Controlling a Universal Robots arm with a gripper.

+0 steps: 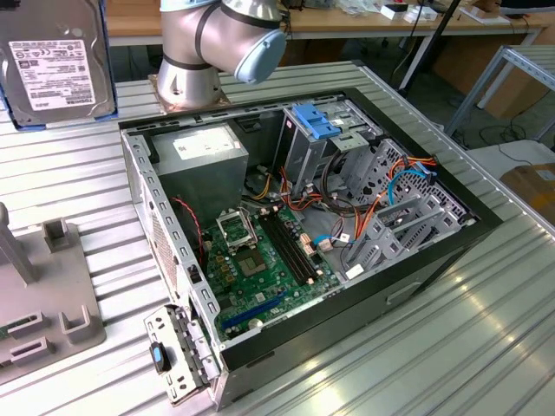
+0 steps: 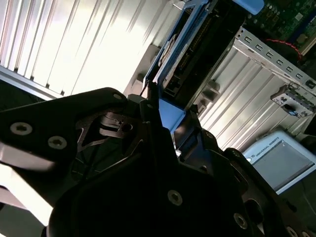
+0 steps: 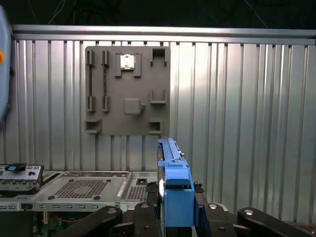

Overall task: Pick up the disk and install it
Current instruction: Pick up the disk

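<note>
The disk, a dark-grey drive with a white label and blue side rails, hangs in the air at the exterior view's upper left, well away from the open computer case. In the first wrist view my gripper is shut on the disk, its black fingers pressing on either side just below the blue end tab. The second wrist view shows the same hold: the gripper clamps the blue tab end, and the disk reaches away above the ribbed metal table.
The case lies open with its motherboard, cables and an upright metal cage topped by a blue latch. A grey fixture plate sits at the exterior view's left. The arm's base stands behind the case.
</note>
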